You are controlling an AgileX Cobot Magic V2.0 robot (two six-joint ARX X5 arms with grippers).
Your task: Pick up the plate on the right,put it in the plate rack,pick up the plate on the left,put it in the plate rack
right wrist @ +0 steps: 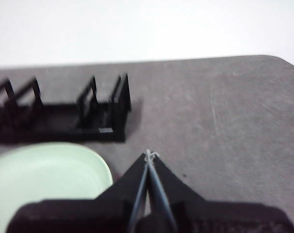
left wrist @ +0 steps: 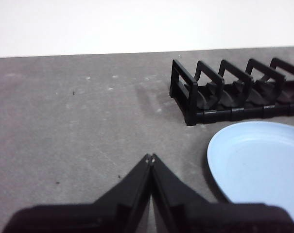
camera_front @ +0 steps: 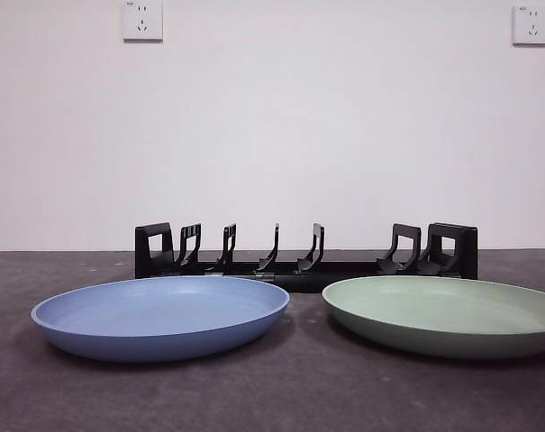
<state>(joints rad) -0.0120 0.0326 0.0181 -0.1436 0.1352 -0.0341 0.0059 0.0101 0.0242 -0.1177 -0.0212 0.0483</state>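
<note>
While both arms wait, right end effector [right wrist: 147, 156] has jaws pressed together, empty, above bare bench [right wrist: 224, 121]; green plate [right wrist: 44, 179] just beside it. Left end effector [left wrist: 150, 158] likewise pinched together on nothing, blue plate [left wrist: 258, 165] near it.

Front view: green plate [camera_front: 448, 315] at 4 o'clock, blue plate [camera_front: 159, 315] at 8 o'clock, both flat on bench, apart from each other. Rack [camera_front: 304, 252] behind them near centre, every slot bare.

Progress: nothing done, judging by layout. All four steps remain, green plate first.

Hidden: neither arm shows in front view. Right wrist view is blurred, rack [right wrist: 64, 116] detail soft. Both wrist views cut off plates and rack [left wrist: 234, 90].
</note>
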